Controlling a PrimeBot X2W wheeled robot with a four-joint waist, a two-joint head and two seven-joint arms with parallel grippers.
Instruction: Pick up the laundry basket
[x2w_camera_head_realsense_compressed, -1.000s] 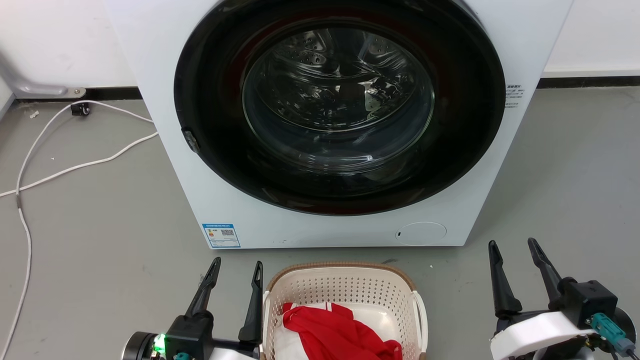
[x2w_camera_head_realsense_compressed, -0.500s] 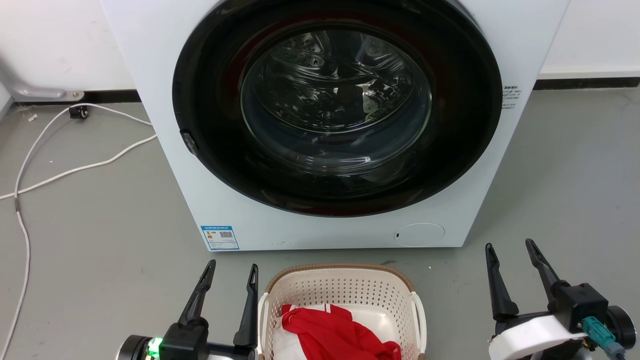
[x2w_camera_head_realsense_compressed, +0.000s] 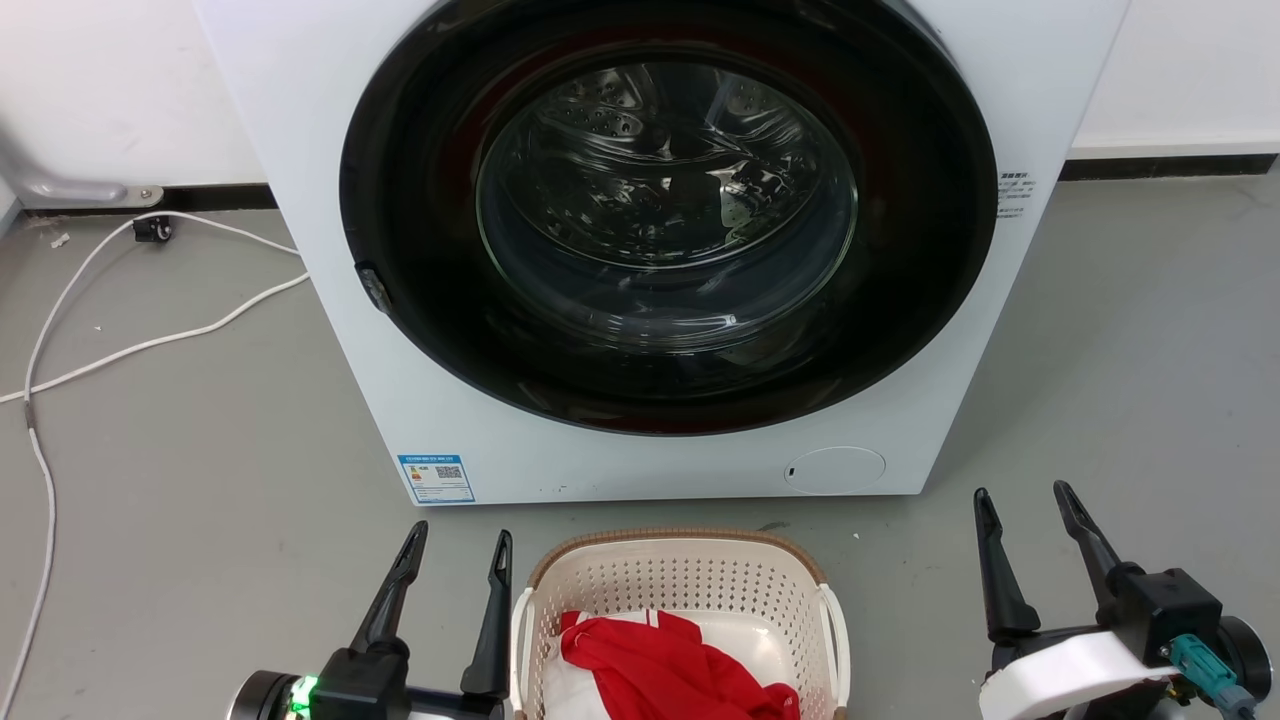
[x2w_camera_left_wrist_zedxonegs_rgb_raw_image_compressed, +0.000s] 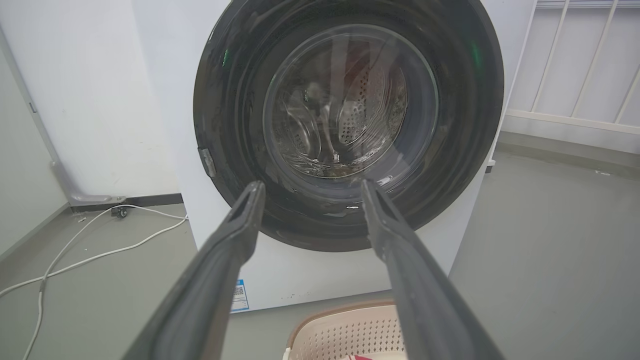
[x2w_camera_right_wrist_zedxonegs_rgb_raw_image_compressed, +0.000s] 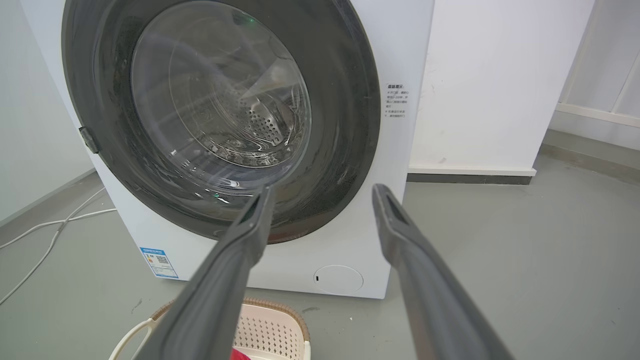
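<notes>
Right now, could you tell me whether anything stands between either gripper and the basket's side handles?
Nothing visible does. The open left gripper sits right beside the basket's left handle; the open right gripper stands apart from the right handle, with only bare floor between.

This is a laundry corner in a plain utility room. Straight ahead of the left gripper (x2w_camera_head_realsense_compressed: 460, 532) and the right gripper (x2w_camera_head_realsense_compressed: 1021, 490) stands a big white front-loading washing machine (x2w_camera_head_realsense_compressed: 640, 465). It has a round, black-rimmed glass door with a steel drum visible behind the glass. A small blue-and-white label sticker (x2w_camera_head_realsense_compressed: 435, 478) sits just beyond the left gripper's fingertips.

Between the two grippers, close beside the left one, sits a cream-white perforated plastic laundry basket with a brown woven-look rim (x2w_camera_head_realsense_compressed: 680, 575), holding a crumpled red cloth (x2w_camera_head_realsense_compressed: 670, 670).

The smooth bare grey floor (x2w_camera_head_realsense_compressed: 200, 470) meets plain white walls (x2w_camera_head_realsense_compressed: 120, 90) at a dark skirting strip (x2w_camera_head_realsense_compressed: 1160, 167). A loose white cable (x2w_camera_head_realsense_compressed: 150, 340) trails well out to the left of the left gripper. In the left wrist view, a white barred rail (x2w_camera_left_wrist_zedxonegs_rgb_raw_image_compressed: 575, 60) runs along the wall far to the right of the fingers.
</notes>
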